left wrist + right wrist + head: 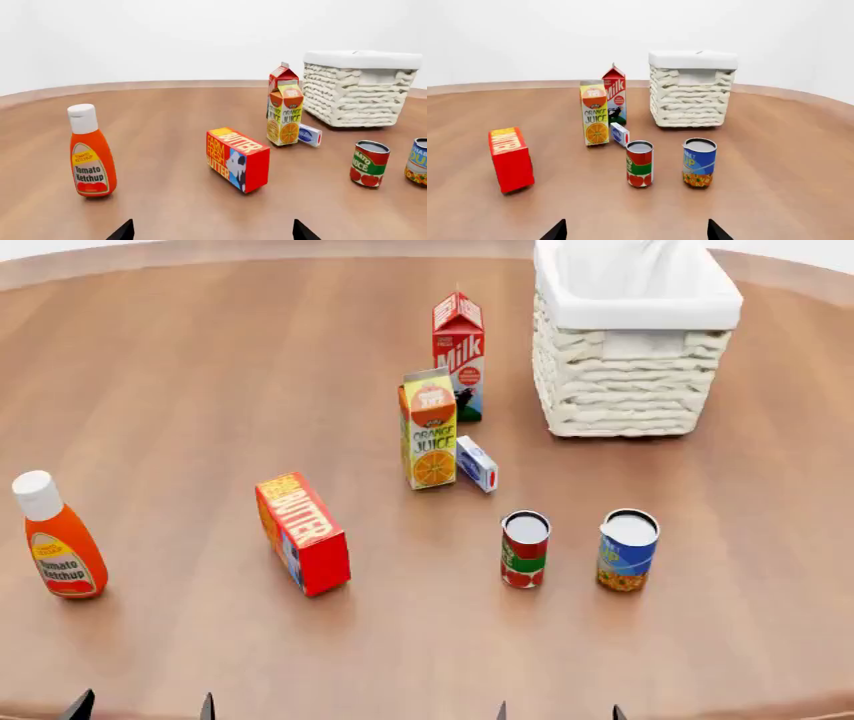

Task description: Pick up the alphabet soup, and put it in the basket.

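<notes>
Your fingers stood wide apart on both the left gripper (143,706) and the right gripper (558,711), holding nothing. The basket (627,380) sat farthest back; the alphabet soup (627,550) stood upright just beside the tomato can (525,550).

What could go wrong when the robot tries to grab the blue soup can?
1. The alphabet soup stands close beside a look-alike red and green can; the right gripper might take or topple the wrong one.
2. The basket is tall, so a can carried low might hit its rim.
3. The orange juice carton and small blue-and-white box stand nearby and could be bumped.
</notes>
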Motion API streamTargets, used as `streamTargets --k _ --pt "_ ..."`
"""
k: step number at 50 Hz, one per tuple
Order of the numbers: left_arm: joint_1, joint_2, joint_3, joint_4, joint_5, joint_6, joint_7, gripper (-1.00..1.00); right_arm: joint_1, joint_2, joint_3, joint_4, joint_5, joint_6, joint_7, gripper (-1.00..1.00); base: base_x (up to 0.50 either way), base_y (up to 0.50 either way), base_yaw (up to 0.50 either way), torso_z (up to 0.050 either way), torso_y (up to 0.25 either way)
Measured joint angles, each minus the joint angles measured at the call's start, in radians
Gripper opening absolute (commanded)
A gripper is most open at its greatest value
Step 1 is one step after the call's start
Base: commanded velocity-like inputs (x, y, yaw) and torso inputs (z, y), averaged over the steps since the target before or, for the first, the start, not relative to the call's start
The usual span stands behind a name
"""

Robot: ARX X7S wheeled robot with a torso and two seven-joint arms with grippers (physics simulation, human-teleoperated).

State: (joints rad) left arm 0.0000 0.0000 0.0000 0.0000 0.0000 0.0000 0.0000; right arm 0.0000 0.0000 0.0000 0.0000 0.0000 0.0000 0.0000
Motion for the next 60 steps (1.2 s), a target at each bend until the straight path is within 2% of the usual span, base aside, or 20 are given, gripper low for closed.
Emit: streamTargets --k 28,43,60 --pt "0.010 -0.053 0.064 0.006 -0.043 0.037 -0.076 1.00 -0.020 0.058 -0.059 -0.027 0.073 -0.038 0.051 1.00 0.00 0.00 0.00 0.000 0.000" --pt "0.071 -0.075 0.081 0.033 -0.075 0.244 -0.093 1.00 -0.095 0.077 -0.066 -0.092 0.105 -0.223 0.062 1.00 0.00 0.00 0.00 0.000 0.000" --pt "0.093 -0.093 0.097 0.013 -0.093 0.393 -0.111 1.00 -0.121 0.088 -0.069 -0.080 0.102 -0.379 0.099 1.00 0.00 0.00 0.00 0.000 0.000"
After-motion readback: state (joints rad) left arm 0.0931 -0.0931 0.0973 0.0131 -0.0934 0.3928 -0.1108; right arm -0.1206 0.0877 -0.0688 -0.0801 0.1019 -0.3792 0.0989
